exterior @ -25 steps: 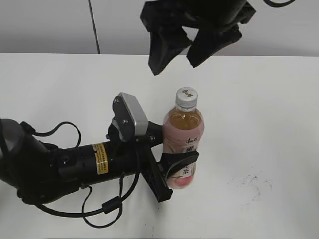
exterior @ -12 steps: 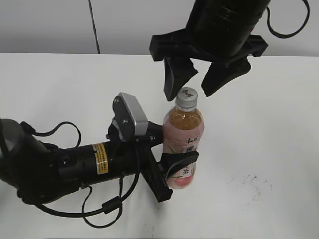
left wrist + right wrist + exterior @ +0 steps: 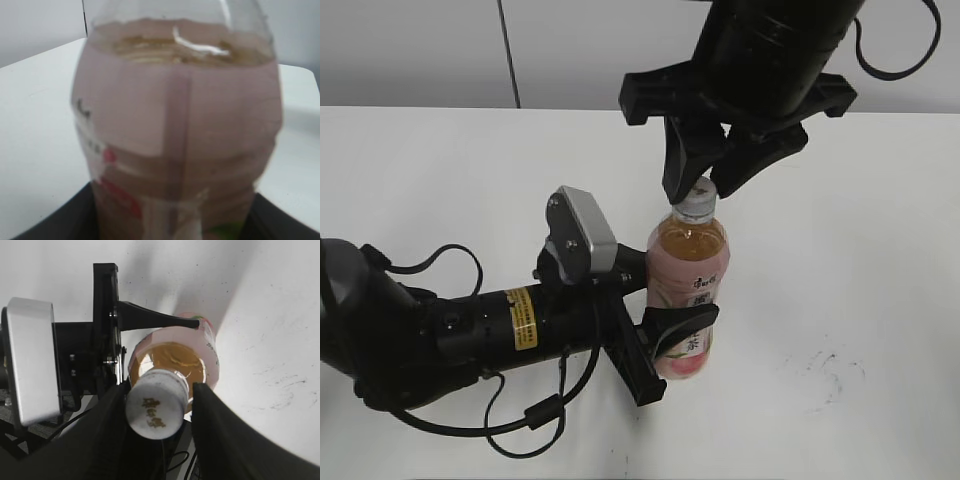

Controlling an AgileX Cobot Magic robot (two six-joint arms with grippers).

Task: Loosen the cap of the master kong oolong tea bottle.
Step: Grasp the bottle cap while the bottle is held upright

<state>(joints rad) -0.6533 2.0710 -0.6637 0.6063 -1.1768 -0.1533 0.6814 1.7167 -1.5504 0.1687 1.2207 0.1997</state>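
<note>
The master kong oolong tea bottle (image 3: 688,270) stands upright on the white table, amber tea above a pink label. My left gripper (image 3: 665,340) is shut on its lower body; the left wrist view shows the bottle (image 3: 175,125) filling the frame between the dark fingers (image 3: 60,225). The white cap (image 3: 696,200) sits on top. My right gripper (image 3: 710,180) hangs over it from above, jaws straddling the cap (image 3: 155,407). The left finger (image 3: 112,415) touches the cap's side and the right finger (image 3: 210,415) stands a small gap away.
The left arm (image 3: 440,330) with its cables and grey wrist camera (image 3: 582,235) lies across the table's front left. Faint dark scuff marks (image 3: 825,365) lie on the table (image 3: 870,250) to the right of the bottle. A grey wall runs behind.
My right gripper has come down from above the bottle and its jaws have narrowed around the cap. The left arm and the bottle have not moved.
</note>
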